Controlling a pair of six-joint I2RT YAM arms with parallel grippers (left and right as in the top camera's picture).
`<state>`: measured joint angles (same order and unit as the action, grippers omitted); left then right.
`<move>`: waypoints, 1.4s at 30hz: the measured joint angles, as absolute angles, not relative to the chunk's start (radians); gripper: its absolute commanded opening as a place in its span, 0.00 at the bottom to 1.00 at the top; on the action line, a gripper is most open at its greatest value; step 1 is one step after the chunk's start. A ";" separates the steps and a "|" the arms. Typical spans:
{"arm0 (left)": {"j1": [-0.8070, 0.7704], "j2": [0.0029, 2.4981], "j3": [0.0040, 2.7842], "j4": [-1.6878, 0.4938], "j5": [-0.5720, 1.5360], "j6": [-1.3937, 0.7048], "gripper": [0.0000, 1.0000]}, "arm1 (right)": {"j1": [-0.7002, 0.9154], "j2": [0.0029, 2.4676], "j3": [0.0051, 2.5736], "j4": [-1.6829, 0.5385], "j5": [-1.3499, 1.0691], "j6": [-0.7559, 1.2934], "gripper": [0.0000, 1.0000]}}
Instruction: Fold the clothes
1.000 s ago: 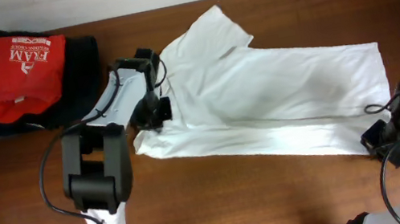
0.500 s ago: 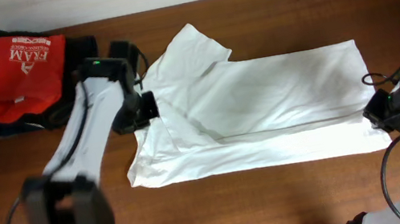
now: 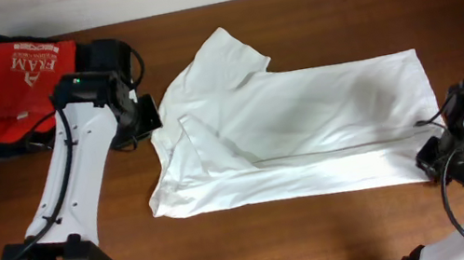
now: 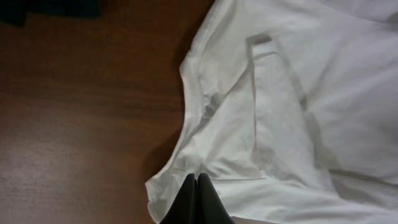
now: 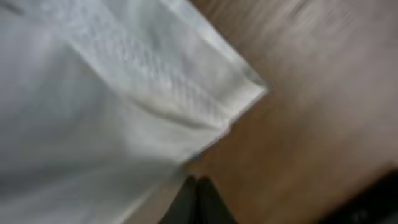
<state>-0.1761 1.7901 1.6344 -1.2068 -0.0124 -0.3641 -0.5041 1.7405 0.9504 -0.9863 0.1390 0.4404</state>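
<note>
Two grippers, both clenched. Left gripper (image 4: 198, 178): fingers pressed flat against each other, no cloth visible between them, tips hanging well above the shirt (image 3: 307, 127), a little below the collar (image 4: 194, 99). From overhead, placed at the left border of the shirt, toward the far left part of the desk (image 3: 280, 245), with the white arm (image 3: 67, 186) running back to the near left corner.

Right gripper (image 5: 196, 182): fingers also shut together, seen only as a blurred dark wedge, tips right at the edge of the cloth; impossible to tell whether any cloth is pinched there. Just above the tips, the doubled hem corner (image 5: 239, 93) of the shirt, with bare wood beside it. From overhead, positioned at the near right corner of the shirt, close to the right edge of the desk.

Shirt white, lying flat from the middle of the desk to its right side, long way from left to right, hem toward the right edge. One sleeve (image 3: 222, 56) sticking out toward the far edge. Other sleeve (image 4: 277, 112) folded inward onto the body, beside the collar. Some soft wrinkles along the near border.

Well apart, in the far left corner: red shirt (image 3: 25, 78) on top of dark clothes (image 3: 99, 58).
</note>
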 measured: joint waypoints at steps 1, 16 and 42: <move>-0.176 1.790 1.634 -1.208 -0.012 -0.364 0.01 | -0.505 1.740 1.009 -1.021 0.110 0.441 0.04; -0.176 1.792 1.634 -1.207 -0.012 -0.364 0.01 | -0.423 1.721 0.913 -0.575 -0.191 0.482 0.04; -0.176 1.792 1.634 -1.189 -0.102 -0.364 0.00 | -0.471 1.668 0.947 -0.693 -0.029 0.416 0.04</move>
<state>-0.1761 1.7916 1.6344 -1.1892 -0.1024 -0.3641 -0.4706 1.6676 0.9466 -0.6930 -0.0292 0.4164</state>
